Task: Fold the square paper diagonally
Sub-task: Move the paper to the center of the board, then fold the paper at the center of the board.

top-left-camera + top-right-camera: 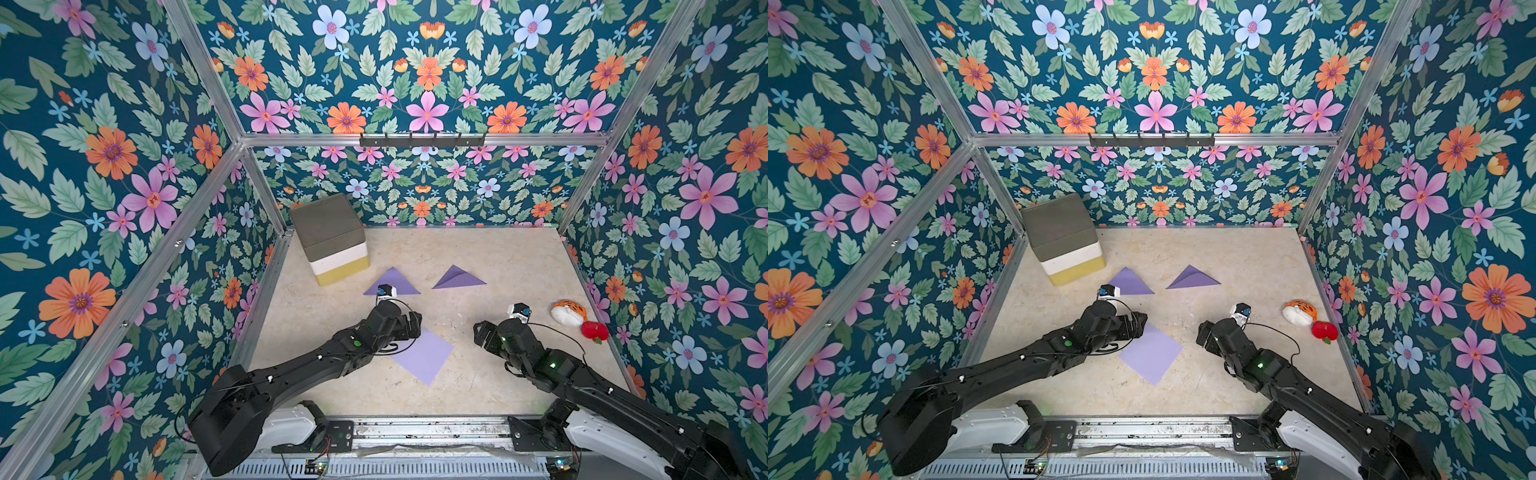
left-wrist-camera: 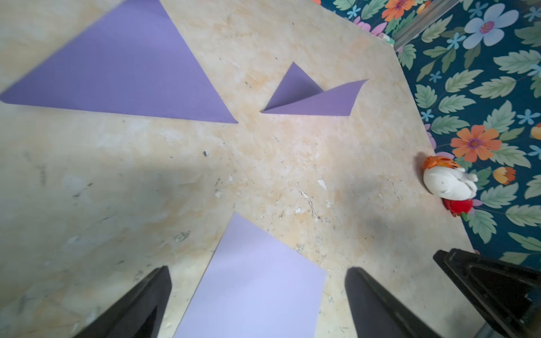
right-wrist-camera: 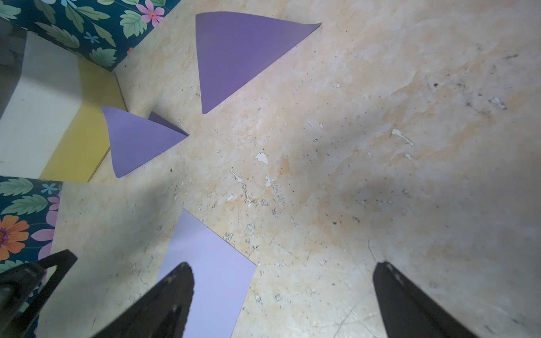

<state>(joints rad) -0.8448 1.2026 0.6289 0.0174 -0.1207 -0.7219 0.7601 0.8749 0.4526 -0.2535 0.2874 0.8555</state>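
Your left gripper (image 2: 257,269) hangs spread wide over a corner of the flat lilac square paper (image 1: 426,355), front-centre on the table (image 1: 498,257); your right gripper (image 3: 282,264), also spread and empty, sits near its other side.

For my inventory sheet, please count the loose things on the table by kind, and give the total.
Folded purple paper triangles: 2
Unfolded lilac square paper: 1
Grey, white and yellow block: 1
Tiger plush toy: 1
Red plush fruit: 1
Total: 6
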